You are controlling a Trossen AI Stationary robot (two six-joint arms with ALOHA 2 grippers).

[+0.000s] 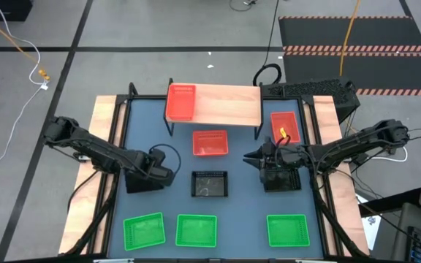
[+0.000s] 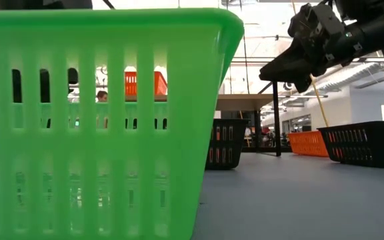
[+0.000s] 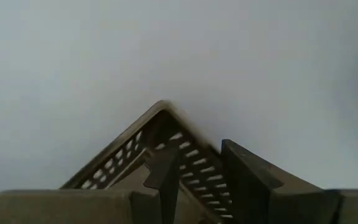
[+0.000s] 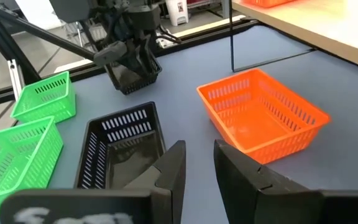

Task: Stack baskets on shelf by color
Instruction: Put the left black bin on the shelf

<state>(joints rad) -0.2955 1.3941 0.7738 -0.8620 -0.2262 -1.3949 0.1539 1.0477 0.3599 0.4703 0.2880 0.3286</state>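
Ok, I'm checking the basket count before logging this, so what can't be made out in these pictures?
- Low view: the nearest green basket fills the left half and hides most of the shelf.
- High view: the right gripper and its arm cover part of the second black basket.
- Left wrist view: only a corner of the black basket shows. The picture's edge cuts off the rest.

Light is even and bright from overhead, with only soft shadows on the table (image 1: 254, 197). In the low view 1 green basket (image 2: 99, 127) looms at 9 o'clock, softly blurred, against glaring ceiling lights. The left wrist view looks pale and washed out.
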